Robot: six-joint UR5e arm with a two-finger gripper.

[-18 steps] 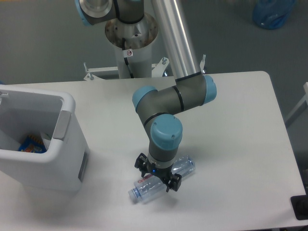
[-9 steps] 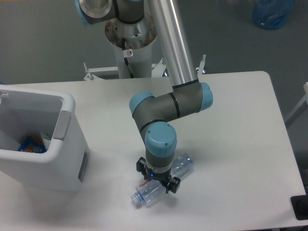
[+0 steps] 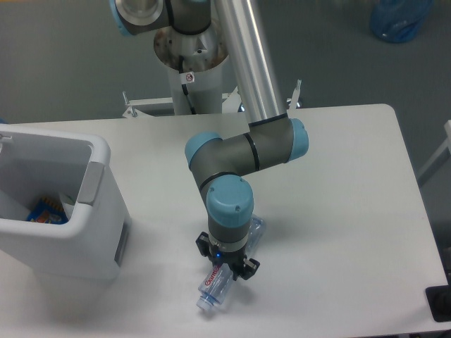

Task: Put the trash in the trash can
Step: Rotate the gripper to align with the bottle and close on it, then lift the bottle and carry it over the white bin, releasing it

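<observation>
A clear crushed plastic bottle (image 3: 214,287) with a red-and-white label, the trash, lies tilted on the white table near its front edge, cap end toward the front left. My gripper (image 3: 227,266) points straight down over the bottle's middle, its fingers on either side of it and shut on it. The wrist hides the bottle's middle part; its far end (image 3: 256,228) shows behind the wrist. The trash can (image 3: 97,184), a large white bin with a grey strip, stands at the table's left, well to the left of the gripper, open at the top.
A blue and orange item (image 3: 46,211) lies inside the bin. The arm's base column (image 3: 192,56) rises behind the table's back edge. A blue object (image 3: 400,18) sits on the floor at the far right.
The gripper has turned almost in place, and the bottle has turned with it from nearly level to steeply slanted.
</observation>
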